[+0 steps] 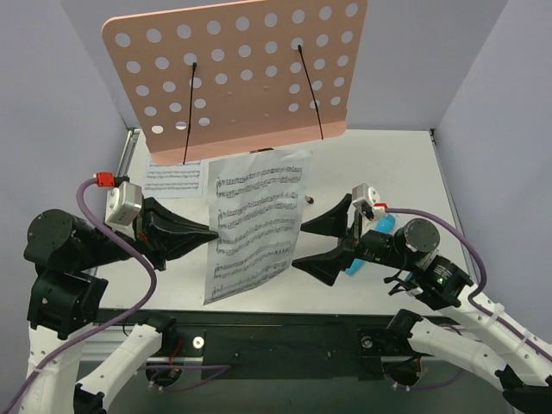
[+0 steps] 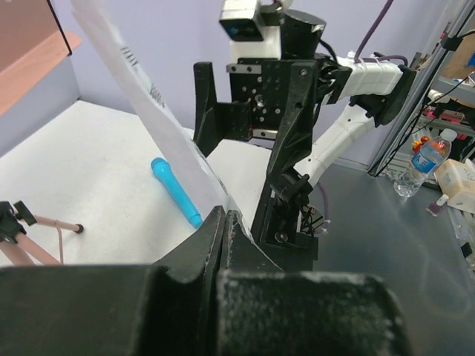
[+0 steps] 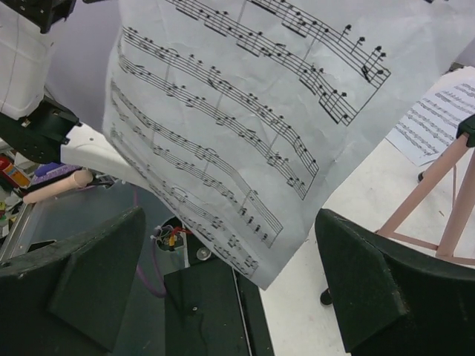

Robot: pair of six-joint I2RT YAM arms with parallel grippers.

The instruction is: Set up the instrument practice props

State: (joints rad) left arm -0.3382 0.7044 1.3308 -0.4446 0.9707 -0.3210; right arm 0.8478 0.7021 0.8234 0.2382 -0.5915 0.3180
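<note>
Pale tabletop (image 1: 388, 168) spreads out beyond both my arm bases, with grey walls around it. At its far side rises the pink music-stand desk (image 1: 233, 73), a broad sheet full of round holes, its face turned toward the overhead camera. My right wrist camera catches the thin legs of the pink tripod (image 3: 434, 185) off to the right. From the top view I cannot tell how desk and tripod join, because the desk covers that spot.

Next in size is the sheet-music page (image 1: 254, 226), which hangs in the air between my two grippers, below the desk's lower edge, with its printed staves facing my right wrist. My left gripper (image 1: 214, 233) has its fingers pressed together on this page's left edge, and in my left wrist view the paper slants up and to the left out of the pinch. My right gripper (image 1: 299, 245) sits just beside the opposite edge with its fingers spread wide, one on each side of the view. They are apart from the paper and grip nothing.

A second page (image 1: 174, 178) lies flat on the table by the desk's lower left corner. Two black wire page-holders run down the desk's face, the left wire (image 1: 190, 112) ending over that flat page and the right wire (image 1: 310, 90) ending at the desk's bottom edge.

Smallest is a blue stick-shaped thing (image 2: 174, 191), lying on the table close by my right gripper.
</note>
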